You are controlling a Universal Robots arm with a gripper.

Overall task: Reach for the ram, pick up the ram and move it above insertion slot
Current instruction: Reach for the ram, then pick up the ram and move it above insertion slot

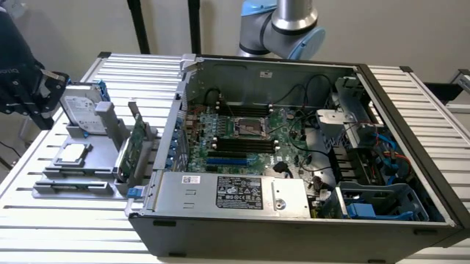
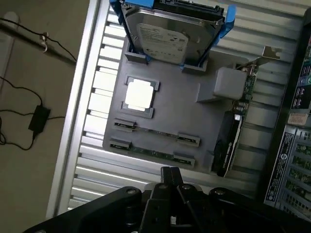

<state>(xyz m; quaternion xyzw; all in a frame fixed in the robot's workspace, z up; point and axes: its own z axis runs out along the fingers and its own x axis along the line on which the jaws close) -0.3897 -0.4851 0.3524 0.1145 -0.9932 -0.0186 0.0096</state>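
Exterior view puts the black gripper (image 1: 44,96) at its far left edge, up in the air over the slatted table (image 1: 74,225) and close beside the upright hard drive (image 1: 79,110). As far as this view shows, the fingers (image 1: 54,77) are closed with nothing between them, and they touch nothing.

From the wrist view, the gripper looks down on a grey holder (image 2: 180,111) that lies on the table. The ram (image 2: 151,152) lies flat in this holder, a thin green stick held at each end by small grey clips (image 2: 119,144). It sits along the holder's edge furthest from the hard drive. A second stick lies parallel just beside it, toward a silver processor chip (image 2: 140,94). An expansion card (image 2: 233,131) stands on edge along one side of the holder.

The gripper is well clear of the ram, which rests untouched in its clips.

The insertion slot (image 1: 246,146) is one of several parallel black sockets on the board inside the open computer case (image 1: 294,231), to the exterior view's right of the holder. A shorter blue slot (image 1: 228,161) lies just beside these sockets
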